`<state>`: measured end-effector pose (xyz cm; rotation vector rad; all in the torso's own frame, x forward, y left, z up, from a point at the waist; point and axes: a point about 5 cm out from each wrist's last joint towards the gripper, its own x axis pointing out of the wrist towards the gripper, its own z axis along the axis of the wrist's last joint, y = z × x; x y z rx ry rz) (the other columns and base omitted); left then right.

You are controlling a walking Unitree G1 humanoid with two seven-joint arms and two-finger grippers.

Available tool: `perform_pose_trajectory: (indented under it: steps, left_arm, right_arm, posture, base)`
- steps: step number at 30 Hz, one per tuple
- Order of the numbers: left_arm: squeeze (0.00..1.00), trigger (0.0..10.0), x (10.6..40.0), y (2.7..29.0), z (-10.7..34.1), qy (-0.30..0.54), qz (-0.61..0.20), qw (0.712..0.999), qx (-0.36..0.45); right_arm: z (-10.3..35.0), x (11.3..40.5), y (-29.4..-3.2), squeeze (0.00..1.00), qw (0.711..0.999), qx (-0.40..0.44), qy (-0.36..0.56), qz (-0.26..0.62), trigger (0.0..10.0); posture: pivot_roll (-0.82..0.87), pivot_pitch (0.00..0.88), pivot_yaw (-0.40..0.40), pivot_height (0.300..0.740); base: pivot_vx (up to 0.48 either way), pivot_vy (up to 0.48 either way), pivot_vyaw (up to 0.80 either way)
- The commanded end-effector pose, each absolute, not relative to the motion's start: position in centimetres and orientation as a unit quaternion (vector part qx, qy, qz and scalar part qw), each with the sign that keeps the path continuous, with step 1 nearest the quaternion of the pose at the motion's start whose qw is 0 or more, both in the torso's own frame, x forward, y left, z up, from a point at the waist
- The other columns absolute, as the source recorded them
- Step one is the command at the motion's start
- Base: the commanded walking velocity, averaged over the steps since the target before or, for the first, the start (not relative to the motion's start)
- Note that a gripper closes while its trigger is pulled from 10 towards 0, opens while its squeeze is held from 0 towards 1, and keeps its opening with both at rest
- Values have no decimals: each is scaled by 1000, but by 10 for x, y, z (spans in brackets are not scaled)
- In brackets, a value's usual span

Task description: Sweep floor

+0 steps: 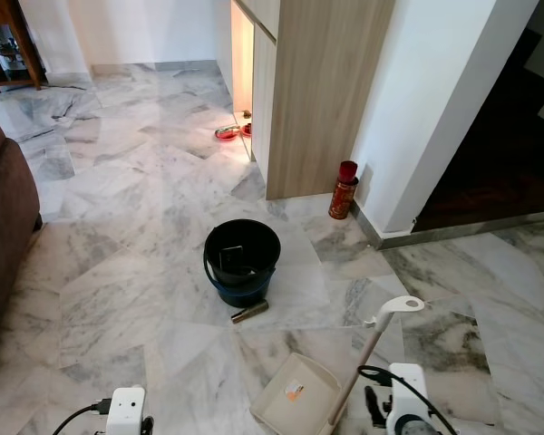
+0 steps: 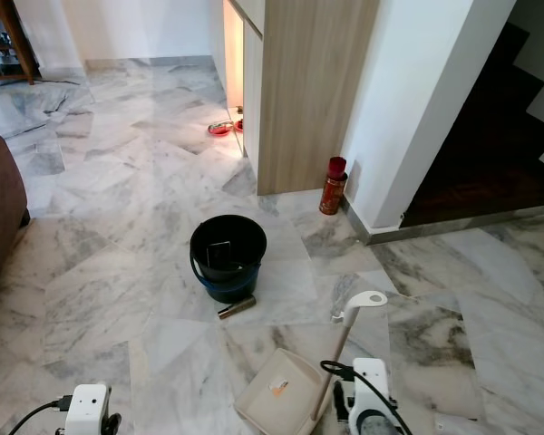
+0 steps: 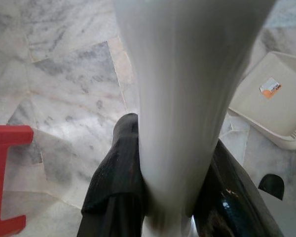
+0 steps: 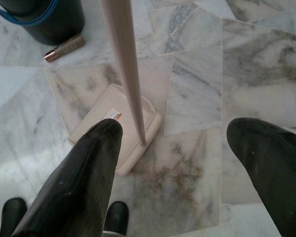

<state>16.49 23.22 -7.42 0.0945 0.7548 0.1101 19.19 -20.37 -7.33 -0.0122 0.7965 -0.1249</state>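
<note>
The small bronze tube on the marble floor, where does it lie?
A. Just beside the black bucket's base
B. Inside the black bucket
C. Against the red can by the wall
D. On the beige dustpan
A: the small bronze tube lies on the floor at the foot of the black bucket, apart from the beige dustpan.

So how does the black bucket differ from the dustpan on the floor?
The bucket is black, round and deep with a blue handle; the dustpan is cream, flat and shallow with a long upright handle. The bucket sits farther from the robot than the dustpan. Both rest on the marble floor.
</note>
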Motion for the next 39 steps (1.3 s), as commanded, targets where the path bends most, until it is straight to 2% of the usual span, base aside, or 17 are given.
perform_pose_trajectory:
  steps: [1, 4, 10, 14, 21, 25, 28, 31, 33, 39]
  left_arm:
    - [0, 10000, 164, 236, -71, 346, 58, 935, 52]
    - [0, 10000, 161, 238, -70, 338, 65, 937, 58]
    - [0, 10000, 168, 248, -48, 252, 77, 961, 87]
    - [0, 10000, 165, 253, -38, 228, 76, 966, 97]
    - [0, 10000, 151, 277, 10, 161, 96, 973, 137]
    - [0, 10000, 161, 281, 46, 113, 108, 974, 162]
    - [0, 10000, 170, 278, 61, 83, 107, 976, 169]
    - [0, 10000, 189, 255, 95, 17, 82, 977, 196]
    - [0, 10000, 191, 253, 99, 10, 81, 976, 200]
    - [0, 10000, 210, 224, 133, -66, 35, 973, 218]
  right_arm:
    - [-70, 192, -210, 0, 927, 4, 368, -73, 10000]
    - [-69, 191, -213, 0, 929, 5, 360, -81, 10000]
    - [-62, 194, -223, 0, 944, 17, 316, -96, 10000]
    - [-60, 194, -223, 0, 948, 19, 305, -89, 10000]
    - [-56, 192, -232, 0, 955, 25, 281, -97, 10000]
    - [-54, 193, -236, 0, 956, 17, 276, -101, 10000]
    - [-53, 193, -237, 0, 956, 11, 275, -104, 10000]
    - [-48, 198, -238, 0, 960, 9, 255, -113, 10000]
    - [-48, 198, -237, 0, 961, 8, 253, -113, 10000]
    - [-37, 208, -235, 0, 971, 17, 205, -120, 10000]
  posture:
    - [128, 20, -91, 740]
    - [128, 20, -94, 740]
    - [134, 24, -95, 740]
    - [137, 24, -92, 740]
    - [151, 23, -92, 740]
    - [168, 21, -106, 740]
    - [169, 20, -107, 740]
    - [176, 23, -121, 740]
    - [176, 23, -121, 740]
    - [171, 45, -132, 740]
  base:
    - [0, 0, 0]
    - [0, 0, 0]
    - [0, 0, 0]
    - [0, 0, 0]
    - [0, 0, 0]
    - [0, 0, 0]
    - [0, 0, 0]
    - [0, 0, 0]
    - [0, 0, 0]
    - [0, 0, 0]
